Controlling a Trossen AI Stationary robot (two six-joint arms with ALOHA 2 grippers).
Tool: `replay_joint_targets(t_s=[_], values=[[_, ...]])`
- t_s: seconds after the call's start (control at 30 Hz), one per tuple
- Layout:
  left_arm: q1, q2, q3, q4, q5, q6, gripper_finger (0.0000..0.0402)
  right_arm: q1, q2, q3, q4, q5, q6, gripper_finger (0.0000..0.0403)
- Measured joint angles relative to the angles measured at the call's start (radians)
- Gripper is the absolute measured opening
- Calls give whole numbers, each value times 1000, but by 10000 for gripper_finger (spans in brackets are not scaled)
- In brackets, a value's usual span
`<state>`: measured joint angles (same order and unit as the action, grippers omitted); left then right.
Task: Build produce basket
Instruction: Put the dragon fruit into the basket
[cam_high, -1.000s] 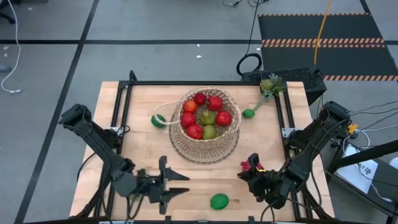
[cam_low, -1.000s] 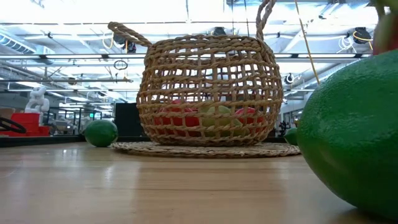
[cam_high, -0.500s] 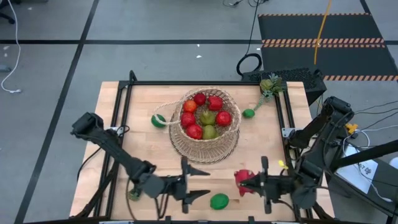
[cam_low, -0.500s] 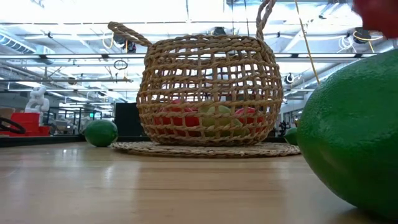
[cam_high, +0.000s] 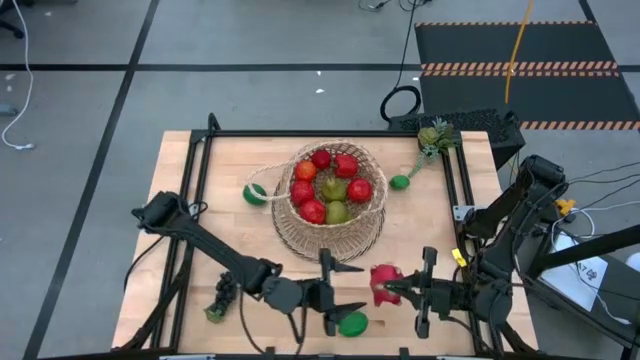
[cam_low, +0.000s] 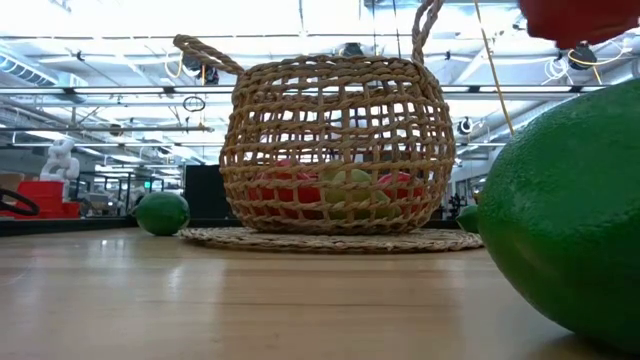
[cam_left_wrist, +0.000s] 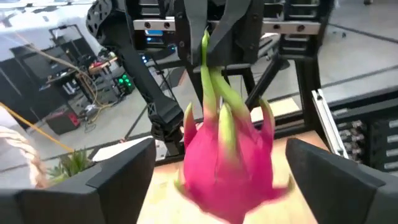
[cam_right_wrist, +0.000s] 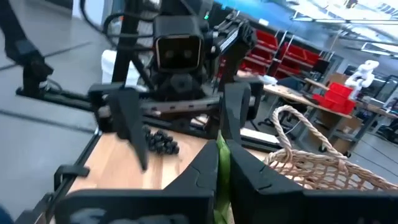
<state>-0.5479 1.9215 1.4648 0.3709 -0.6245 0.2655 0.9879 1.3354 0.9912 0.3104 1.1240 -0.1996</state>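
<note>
The tan woven basket (cam_high: 331, 212) stands mid-desk holding red round fruits (cam_high: 346, 166) and green pears (cam_high: 335, 190), limes lie beside it (cam_high: 255, 194) and at the near edge (cam_high: 351, 323), dark grapes (cam_high: 224, 291) lie near-left, and the pink dragon fruit (cam_high: 383, 282) apparently hangs by its green tip.

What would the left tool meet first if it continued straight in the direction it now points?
Most likely the pink dragon fruit, which the right tool holds up by its green tip. It hangs directly before the left tool, whose fingers are spread wide on either side of that line. How much gap remains is hard to judge.
</note>
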Motion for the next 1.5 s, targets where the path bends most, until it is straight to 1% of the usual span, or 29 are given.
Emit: replay_joint_targets(t_s=[0.1,0.2,0.37,0.47,0.53,0.7,0.83,1.03,1.17,1.5], values=[[15,28,26,0,1,-54,382,-8,0,-46,123,0,-50,9],[33,49,44,2,22,-95,386,-16,0,-74,196,0,-75,9],[54,87,51,69,75,-115,373,-39,1,-92,204,-8,-43,9],[60,107,51,120,101,-119,363,-58,17,-93,221,-60,-29,9],[65,117,51,129,133,-119,359,-67,32,-93,248,-83,-35,9],[75,120,51,128,186,-140,346,-73,57,-93,301,-86,-79,9],[80,120,51,117,191,-149,324,-73,57,-93,320,-86,-77,9],[94,120,50,90,205,-181,280,-73,57,-93,329,-86,-76,9],[101,120,50,94,239,-194,255,-73,57,-93,329,-86,-77,9],[102,120,50,102,241,-196,183,-73,57,-93,325,-87,-78,9]])
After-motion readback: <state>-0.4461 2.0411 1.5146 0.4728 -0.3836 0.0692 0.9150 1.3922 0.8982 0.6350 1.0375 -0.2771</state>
